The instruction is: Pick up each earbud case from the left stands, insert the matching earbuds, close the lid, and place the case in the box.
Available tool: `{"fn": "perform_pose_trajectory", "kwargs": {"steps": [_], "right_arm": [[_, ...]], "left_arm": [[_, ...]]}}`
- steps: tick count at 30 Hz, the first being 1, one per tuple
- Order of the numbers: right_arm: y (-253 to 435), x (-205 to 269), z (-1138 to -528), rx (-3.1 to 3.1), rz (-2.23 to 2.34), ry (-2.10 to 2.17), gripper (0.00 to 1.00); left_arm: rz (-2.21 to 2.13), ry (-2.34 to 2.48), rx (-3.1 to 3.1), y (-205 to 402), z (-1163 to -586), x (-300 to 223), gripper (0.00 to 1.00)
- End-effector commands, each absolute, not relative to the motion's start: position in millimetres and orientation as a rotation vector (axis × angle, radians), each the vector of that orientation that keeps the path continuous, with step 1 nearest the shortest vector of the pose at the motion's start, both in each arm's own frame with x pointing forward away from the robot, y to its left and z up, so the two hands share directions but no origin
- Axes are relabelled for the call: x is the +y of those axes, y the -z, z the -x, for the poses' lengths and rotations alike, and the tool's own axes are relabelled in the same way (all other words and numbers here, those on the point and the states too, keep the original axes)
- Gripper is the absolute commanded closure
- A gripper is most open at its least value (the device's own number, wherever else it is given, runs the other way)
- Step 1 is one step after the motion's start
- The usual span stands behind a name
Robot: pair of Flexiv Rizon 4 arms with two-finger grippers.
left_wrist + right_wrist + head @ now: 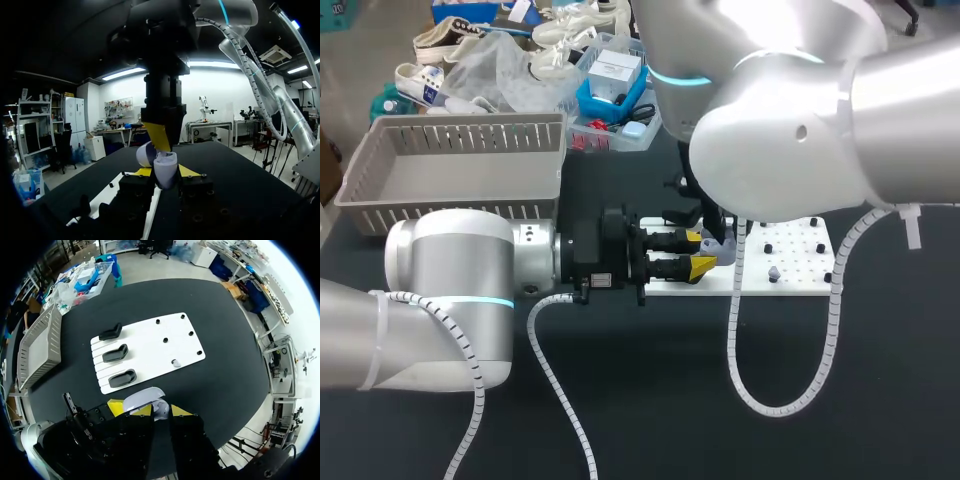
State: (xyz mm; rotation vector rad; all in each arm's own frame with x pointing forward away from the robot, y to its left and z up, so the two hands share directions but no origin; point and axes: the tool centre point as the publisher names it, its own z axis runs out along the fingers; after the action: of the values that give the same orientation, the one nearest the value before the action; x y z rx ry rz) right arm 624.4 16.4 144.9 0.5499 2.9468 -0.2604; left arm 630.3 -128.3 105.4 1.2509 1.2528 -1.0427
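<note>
Black tabletop (650,400) with a white stand board (150,347). Left end effector (697,252) clamps the open lavender earbud case (165,170) near the board's edge; right end effector (149,408), largely hidden behind its arm, grips the case too

**Robotics laboratory: two-arm manipulation test cell.**
Observed: two silver robot arms, the left arm (450,300) and the right arm (790,130), both trailing spiral-wrapped cable, over a black bench (840,400). A drilled white fixture plate (150,347) near the bench's middle carries three black stands (115,353). A grey slotted basket (380,170) sits at the far left corner.
</note>
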Motion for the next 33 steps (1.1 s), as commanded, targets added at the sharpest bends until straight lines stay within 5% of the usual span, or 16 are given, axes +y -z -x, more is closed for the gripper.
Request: {"fn": "perform_pose_trajectory", "kwargs": {"steps": [1,10,11,16,20,23,33], "right_arm": [[-144.0,17.7,-625.7,2.951,-0.552,0.263,1.0],[-145.4,18.6,-621.7,2.953,-0.546,0.248,1.0],[-144.9,18.6,-621.5,2.954,-0.546,0.249,0.93],[-142.3,17.6,-621.9,2.961,-0.551,0.245,0.89],[-142.1,18.1,-622.5,2.962,-0.553,0.235,0.64],[-142.2,19.1,-623.1,2.963,-0.55,0.229,0.56],[-159.6,16.4,-615.6,2.925,-0.553,0.12,0.54]], "left_arm": [[-1.248,1.039,1.253,-105.4,-629.4,-129.2,1.0],[-1.248,1.039,1.253,-105.4,-629.4,-129.2,1.0],[-1.248,1.039,1.253,-105.4,-629.4,-129.2,1.0],[-1.248,1.039,1.253,-105.4,-629.4,-129.2,1.0],[-1.248,1.039,1.253,-105.4,-629.4,-129.2,1.0],[-1.248,1.039,1.253,-105.4,-629.4,-129.2,1.0],[-1.248,1.039,1.253,-105.4,-629.4,-129.2,1.0]]}}
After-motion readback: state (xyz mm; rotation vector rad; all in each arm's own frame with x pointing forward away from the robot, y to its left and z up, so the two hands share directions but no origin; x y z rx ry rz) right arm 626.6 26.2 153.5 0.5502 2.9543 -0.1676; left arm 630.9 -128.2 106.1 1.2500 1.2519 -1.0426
